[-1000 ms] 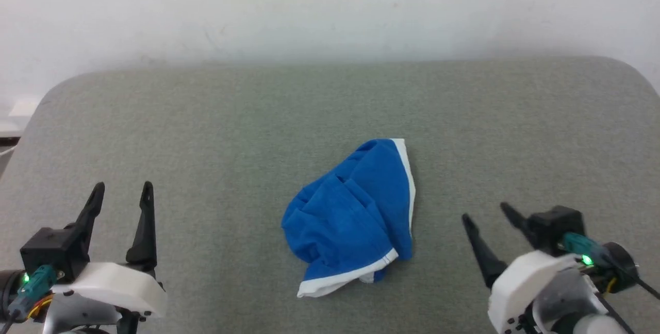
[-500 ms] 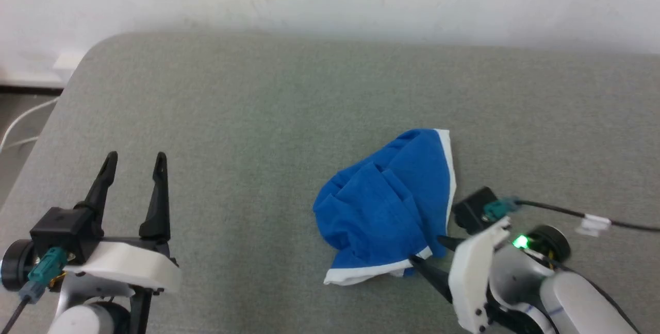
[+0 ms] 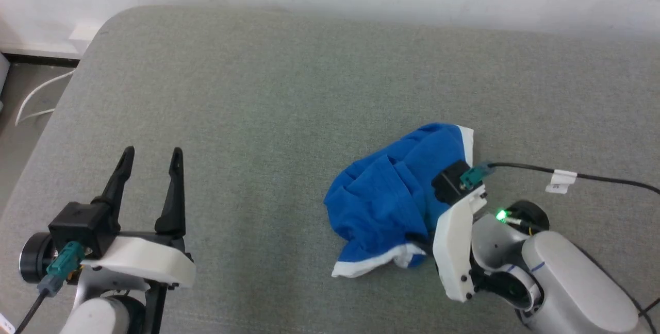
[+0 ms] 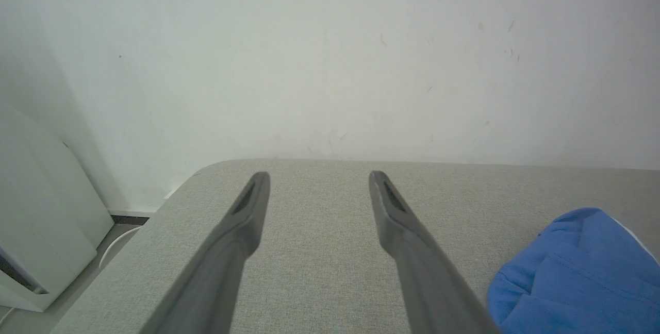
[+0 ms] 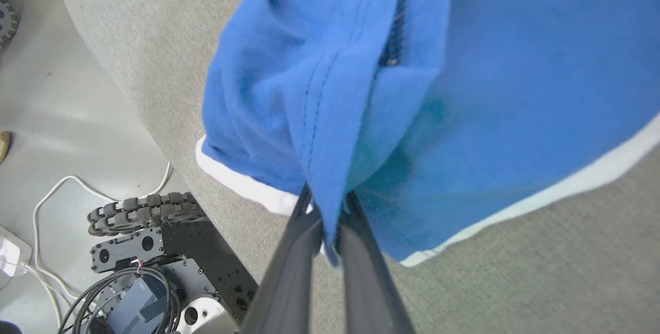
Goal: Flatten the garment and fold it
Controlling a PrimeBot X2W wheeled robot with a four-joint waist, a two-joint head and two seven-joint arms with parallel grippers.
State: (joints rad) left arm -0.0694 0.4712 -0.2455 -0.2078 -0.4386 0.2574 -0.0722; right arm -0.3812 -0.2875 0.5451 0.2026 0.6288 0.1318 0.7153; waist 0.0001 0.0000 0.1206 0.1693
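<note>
Right wrist view shows right tool (image 5: 329,197) clamping the garment (image 5: 464,92); left tool (image 4: 318,175) spread.

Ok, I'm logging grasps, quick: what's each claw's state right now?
Left claw: open, holding nothing.
Right claw: shut on a fold of the blue shorts.

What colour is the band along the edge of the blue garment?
White. The band on the garment shows best in the right wrist view.
</note>
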